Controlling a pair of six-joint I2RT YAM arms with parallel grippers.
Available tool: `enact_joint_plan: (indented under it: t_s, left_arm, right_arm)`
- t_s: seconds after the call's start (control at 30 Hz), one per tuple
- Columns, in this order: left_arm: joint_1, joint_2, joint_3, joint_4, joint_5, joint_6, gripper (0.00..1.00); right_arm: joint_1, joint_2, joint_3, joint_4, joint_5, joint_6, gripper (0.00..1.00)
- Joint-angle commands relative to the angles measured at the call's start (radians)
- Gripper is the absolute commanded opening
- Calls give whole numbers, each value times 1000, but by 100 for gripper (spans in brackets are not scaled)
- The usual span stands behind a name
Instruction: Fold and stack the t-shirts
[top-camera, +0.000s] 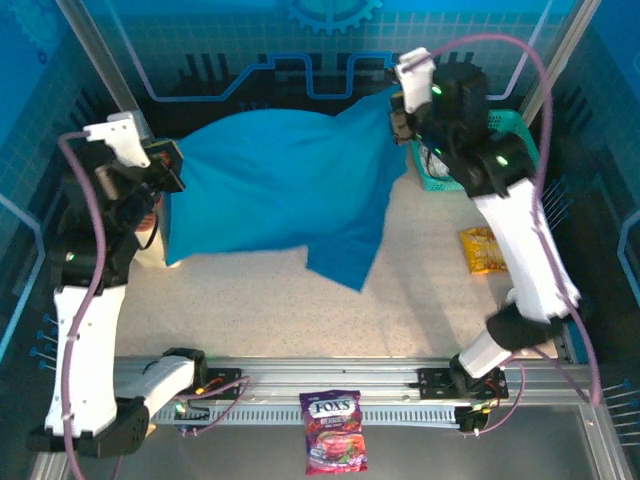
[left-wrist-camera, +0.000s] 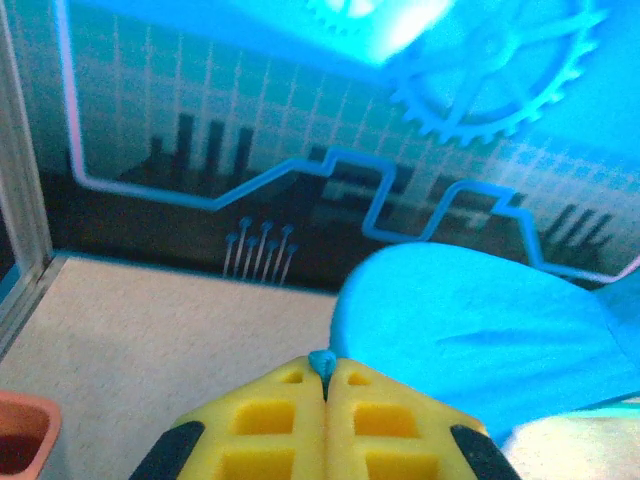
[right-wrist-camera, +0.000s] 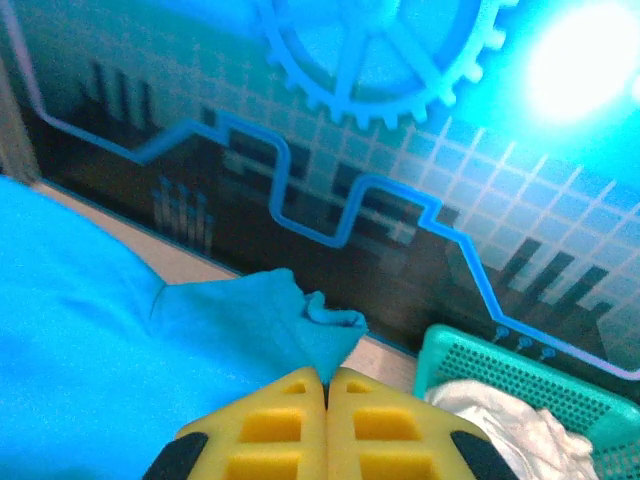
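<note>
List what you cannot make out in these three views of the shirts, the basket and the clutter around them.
white t-shirt: right wrist view; the basket wall and the bottom edge cut it off, so its shape is unknown.
teal-blue t-shirt: top view; its left edge runs behind the left arm, collar lost in folds.
yellow packet: top view; print too small to read.
orange container: left wrist view; cut off by the corner.

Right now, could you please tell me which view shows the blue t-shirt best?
Top external: nearly the whole blue t-shirt, stretched wide. The wrist views each catch a pinched corner and nearby cloth.
</note>
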Motion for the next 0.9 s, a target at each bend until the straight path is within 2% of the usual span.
enact_joint_plan:
  t_s: [0.0, 0.2, 0.3, 0.53, 0.7, 0.87]
  left_arm:
    - [-1, -91, 72, -48, 122, -14, 0]
    - [-1, -252, 137, -172, 218, -52, 0]
    - [-1, -326, 167, -230, 228, -68, 0]
    - [-1, -343, 278, -299, 212, -54, 0]
    - [-1, -285, 287, -268, 214, -34, 0]
    - [-1, -203, 259, -205, 204, 1, 0]
  right_arm:
    - [47, -253, -58, 89, -67, 74, 0]
    - [77, -590, -146, 7, -227, 267, 0]
    - [55, -646, -61, -113, -256, 317, 0]
    - [-127, -542, 308, -367, -326, 299, 0]
    - [-149, -478, 296, -323, -323, 263, 0]
    - [-149, -322, 341, -262, -263, 179, 0]
